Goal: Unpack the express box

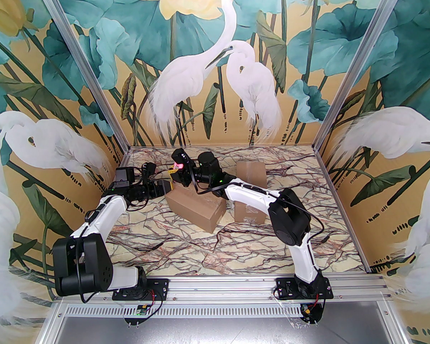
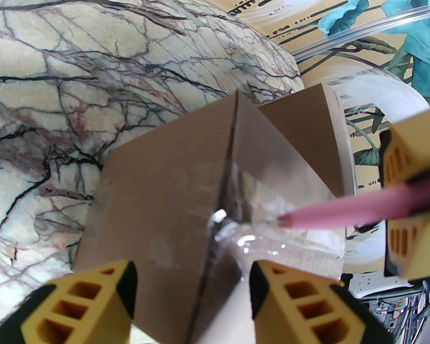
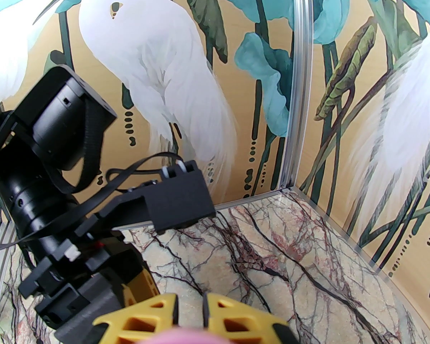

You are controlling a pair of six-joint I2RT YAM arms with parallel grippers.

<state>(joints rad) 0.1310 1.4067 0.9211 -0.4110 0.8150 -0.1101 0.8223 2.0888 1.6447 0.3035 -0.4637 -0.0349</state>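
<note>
Left jaws are hanging spread at six o'clock of the box [image 2: 157, 199]; right jaws are pinching a pink cutter [image 2: 337, 210], touching the seam [image 2: 230, 145] from three o'clock.

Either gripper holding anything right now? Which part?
Right gripper clamps the pink pen-like tool by its back end, tip on the clear tape of the cardboard box. Left gripper is open, holding nothing.

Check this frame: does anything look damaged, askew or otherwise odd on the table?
Yes. The clear tape over the top seam of the near cardboard box looks crumpled and torn where the tip of the pink tool meets it. That box also sits turned diagonally, unlike the other cardboard box.
</note>
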